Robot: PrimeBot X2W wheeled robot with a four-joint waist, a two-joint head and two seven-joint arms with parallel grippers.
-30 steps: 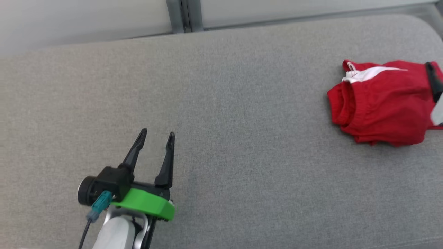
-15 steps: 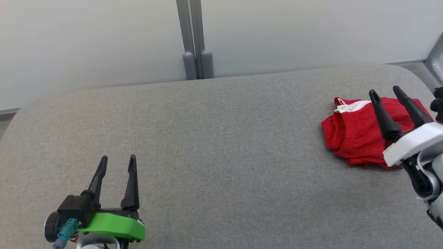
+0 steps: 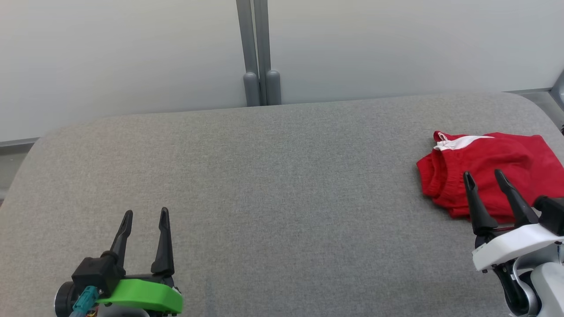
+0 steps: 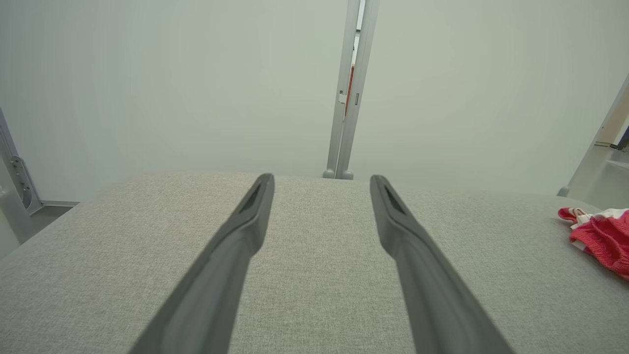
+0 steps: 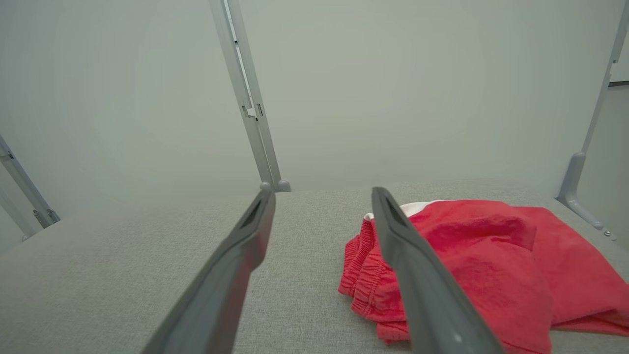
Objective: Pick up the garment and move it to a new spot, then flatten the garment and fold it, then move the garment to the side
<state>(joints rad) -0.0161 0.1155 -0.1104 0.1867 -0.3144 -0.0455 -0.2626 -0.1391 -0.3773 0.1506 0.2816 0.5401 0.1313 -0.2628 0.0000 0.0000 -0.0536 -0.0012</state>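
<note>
Softly rumpled red garment [image 3: 484,171] lies on coarse grey woven cushion [image 3: 273,185].

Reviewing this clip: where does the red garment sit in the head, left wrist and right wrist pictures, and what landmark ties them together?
Head view: red garment at the right edge, mid-height, on the grey surface.
Left wrist view: red garment at the far right edge, cut off by the frame.
Right wrist view: red garment at the lower right.
Shared landmark: the grey double post behind the surface's far edge.
</note>
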